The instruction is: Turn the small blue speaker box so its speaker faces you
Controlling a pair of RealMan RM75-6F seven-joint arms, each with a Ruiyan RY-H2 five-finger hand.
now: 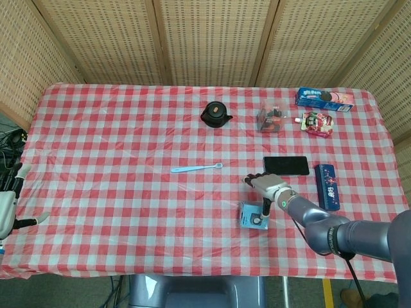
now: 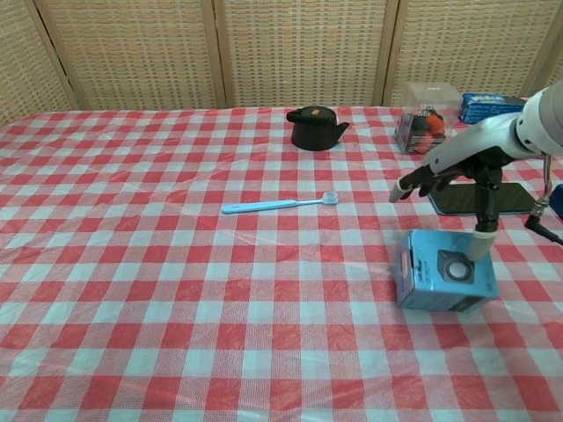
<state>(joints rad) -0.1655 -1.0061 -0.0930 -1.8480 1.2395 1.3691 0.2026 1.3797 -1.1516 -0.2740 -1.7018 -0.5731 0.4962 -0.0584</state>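
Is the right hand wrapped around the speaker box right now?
No, the right hand is opened above the speaker box, one fingertip touching its top.

My left hand (image 1: 8, 205) is cut off by the head view's edge; beyond my right hand (image 2: 466, 171), the phone (image 2: 484, 200) is partly hidden.

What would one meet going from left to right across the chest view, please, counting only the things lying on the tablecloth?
Toothbrush → black teapot → blue speaker box → blue snack box at the far right. The clear candy box and the black phone overlap the speaker box's span, so I leave them out.
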